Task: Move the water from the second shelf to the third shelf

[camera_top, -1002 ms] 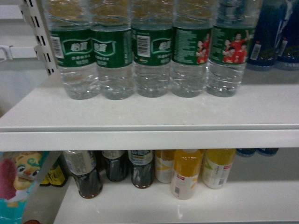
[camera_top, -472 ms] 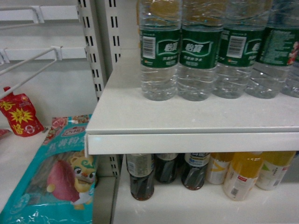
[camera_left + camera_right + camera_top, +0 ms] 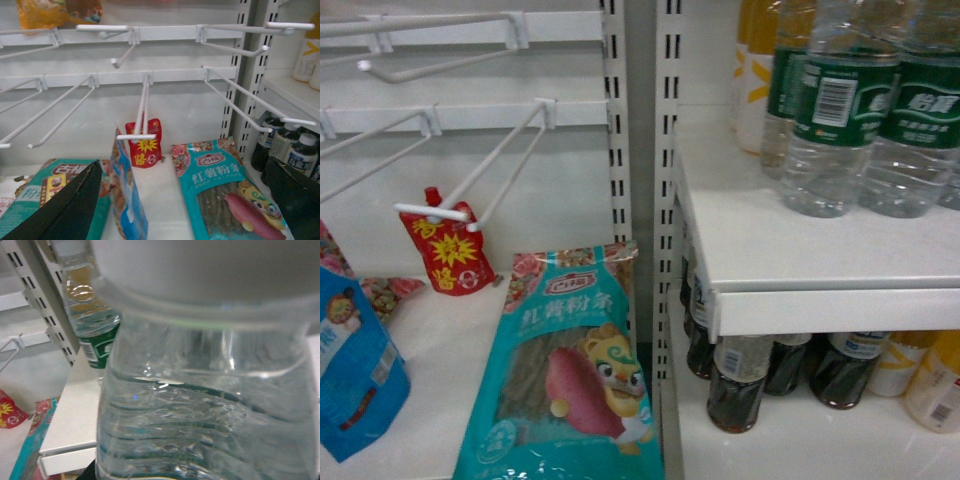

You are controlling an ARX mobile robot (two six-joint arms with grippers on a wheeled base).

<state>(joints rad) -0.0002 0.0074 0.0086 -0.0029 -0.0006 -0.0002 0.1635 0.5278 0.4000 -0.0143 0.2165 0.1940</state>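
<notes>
A clear ribbed water bottle (image 3: 210, 405) fills the right wrist view, very close and hanging above the white shelf (image 3: 75, 410). My right gripper holds it; only a dark finger edge (image 3: 89, 473) shows at the bottom. Another green-labelled water bottle (image 3: 92, 335) stands behind it on that shelf. In the head view, more green-labelled water bottles (image 3: 835, 120) stand on the upper right shelf (image 3: 770, 250); neither gripper shows there. My left gripper (image 3: 185, 200) is open, with nothing between its black fingers (image 3: 70, 205), above the snack packs.
Dark tea bottles (image 3: 735, 385) and yellow drinks (image 3: 935, 385) stand on the lower shelf. Left of the slotted upright (image 3: 665, 150) are white wire hooks (image 3: 470, 190), a red sachet (image 3: 448, 250), a teal noodle pack (image 3: 570, 380) and a blue pack (image 3: 350, 360).
The head view has swung left: the water shelf slid to the right of the frame, and the hook section with the snack packs came into view.
</notes>
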